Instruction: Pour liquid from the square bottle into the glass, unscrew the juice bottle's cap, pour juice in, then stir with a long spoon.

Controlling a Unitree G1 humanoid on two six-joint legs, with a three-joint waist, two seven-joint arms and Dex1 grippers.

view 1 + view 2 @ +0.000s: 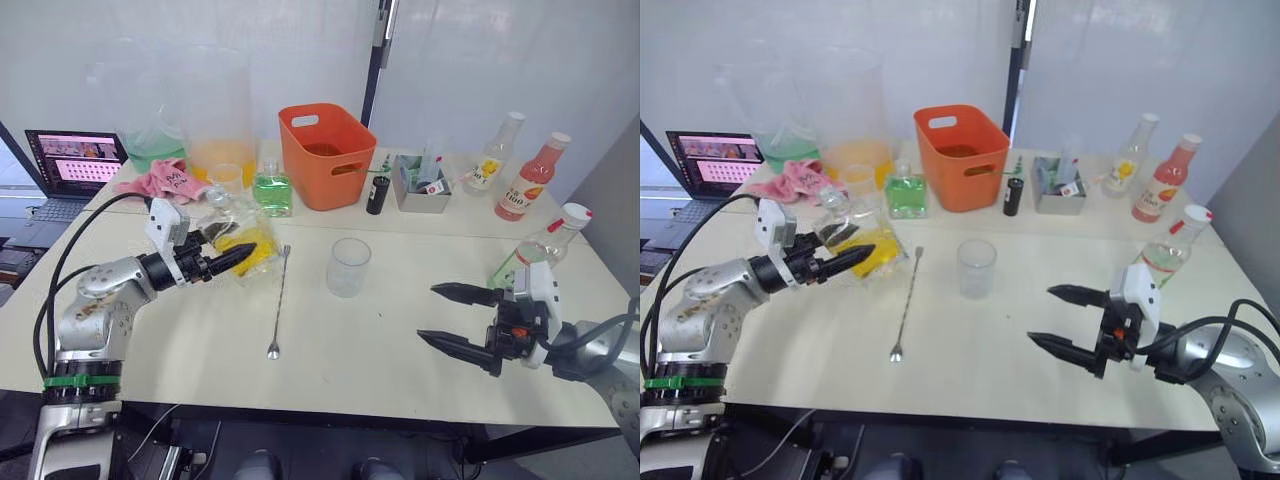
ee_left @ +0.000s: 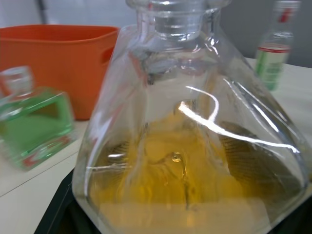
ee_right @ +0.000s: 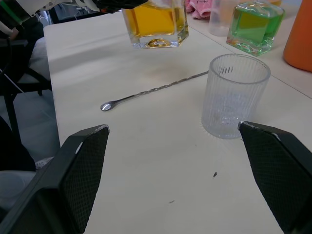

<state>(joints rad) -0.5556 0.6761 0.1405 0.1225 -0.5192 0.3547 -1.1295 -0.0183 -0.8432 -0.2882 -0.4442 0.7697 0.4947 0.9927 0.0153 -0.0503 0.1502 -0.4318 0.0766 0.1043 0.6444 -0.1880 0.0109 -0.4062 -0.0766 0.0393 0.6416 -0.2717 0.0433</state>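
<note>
Left gripper clamped on the square bottle, well above the table, ready for pouring. Glass stands empty mid-table; spoon lies between. I keep right gripper spread wide, clear.

Square bottle partly hidden behind left gripper, juice bottle base hidden behind right gripper's wrist, laptop cut off at left edge

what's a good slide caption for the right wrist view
Open right end effector facing the empty glass, long spoon lying flat beyond it, square bottle behind.
</note>
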